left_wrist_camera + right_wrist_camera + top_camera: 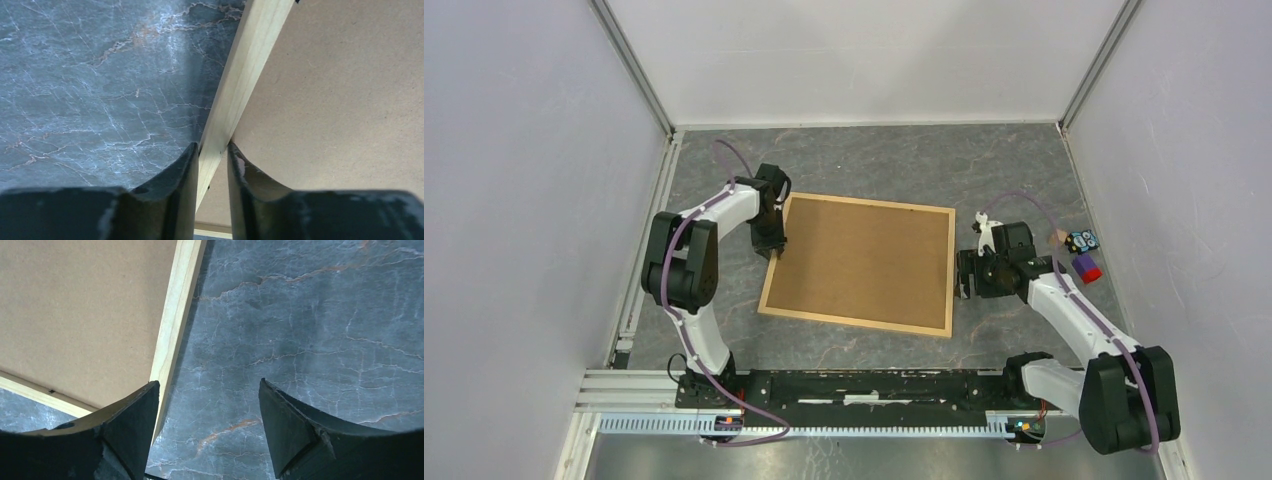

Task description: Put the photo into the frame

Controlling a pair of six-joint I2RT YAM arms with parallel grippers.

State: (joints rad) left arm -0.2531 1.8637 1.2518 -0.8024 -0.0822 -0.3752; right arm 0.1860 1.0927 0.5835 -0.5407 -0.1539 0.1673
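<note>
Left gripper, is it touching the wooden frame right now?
Touching. In the left wrist view, both fingers of the left gripper sit against opposite sides of the wooden frame, with no gap.

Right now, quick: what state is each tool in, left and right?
left tool: closed on the frame, pinching its wooden edge strip.
right tool: open, holding nothing.
</note>
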